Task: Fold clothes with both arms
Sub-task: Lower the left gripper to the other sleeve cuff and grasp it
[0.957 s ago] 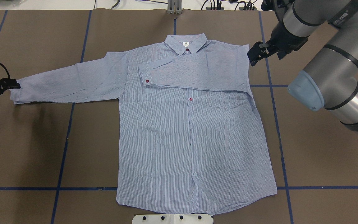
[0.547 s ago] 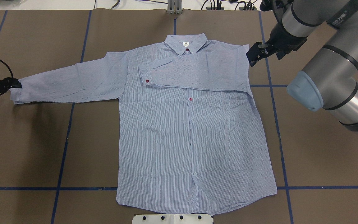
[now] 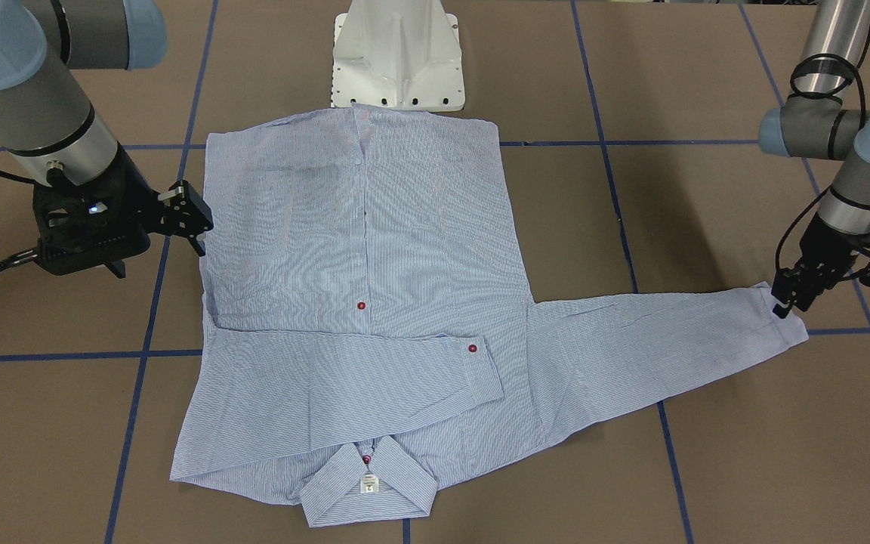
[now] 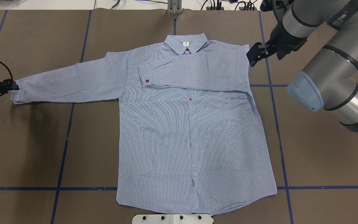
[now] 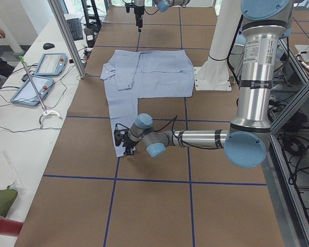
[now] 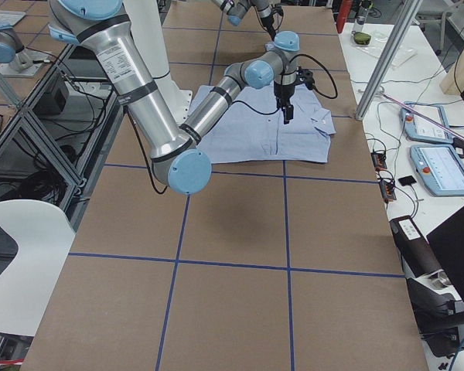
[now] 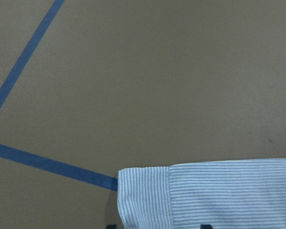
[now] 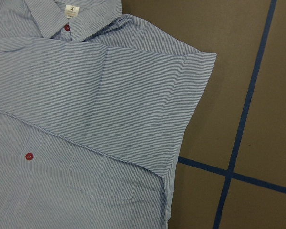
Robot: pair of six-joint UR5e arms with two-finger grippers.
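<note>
The striped shirt lies flat and front-up in the middle of the brown desk, its collar on the side away from the robot and its hem near the white base. The sleeve on the robot's right is folded across the chest, and its cuff with a red button lies left of the placket. The chest pocket shows just below that fold. The other sleeve reaches out flat toward the robot's left. Its cuff end lies at the left claw, which sits low at the desk. In the wrist view two dark tips stand apart at the cuff's edge, but the claw is closing. The right claw hangs just beside the folded shoulder edge, released and grasping nothing. Blue tape lines cross the desk in a grid.
</note>
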